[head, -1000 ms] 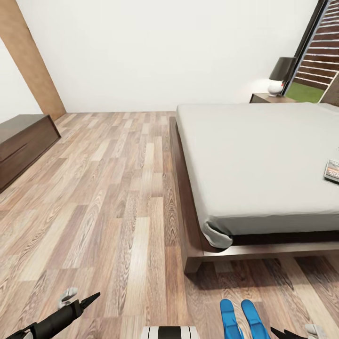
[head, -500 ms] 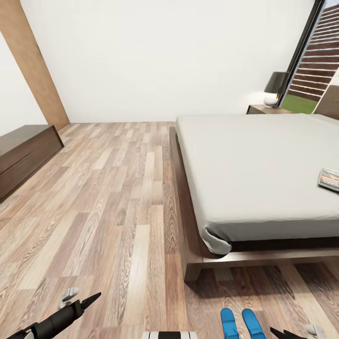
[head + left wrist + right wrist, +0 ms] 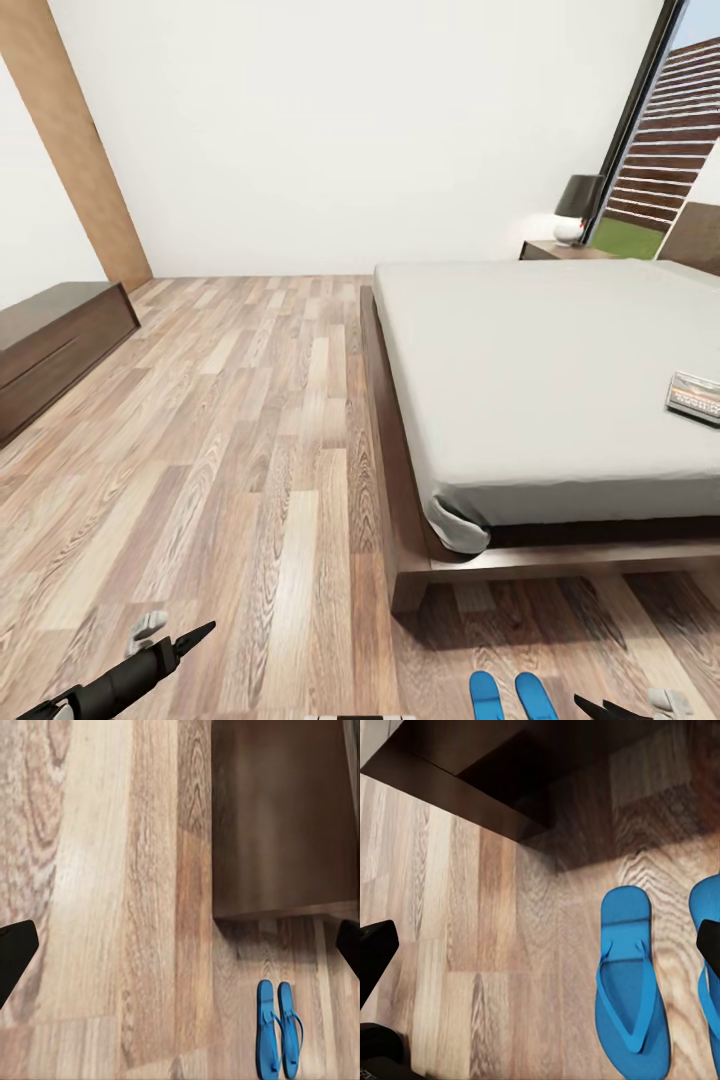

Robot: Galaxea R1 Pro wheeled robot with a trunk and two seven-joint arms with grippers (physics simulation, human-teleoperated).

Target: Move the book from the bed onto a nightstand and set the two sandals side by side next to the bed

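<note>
Bedroom, wood-plank floor (image 3: pixel 250 430), white walls. Left gripper (image 3: pixel 180 945) jaws wide apart, nothing held; right gripper (image 3: pixel 540 945) likewise agape, empty. Sandals (image 3: pixel 276 1029) side by side on floor just off bed (image 3: pixel 540 370) foot corner; that part judged done. Book (image 3: pixel 694 396) on mattress toward near side, nightstand (image 3: pixel 560 250) w/ lamp beyond bed. Next: approach along bedside, reach book flat, pinch at edge, avoid dragging cover.
</note>
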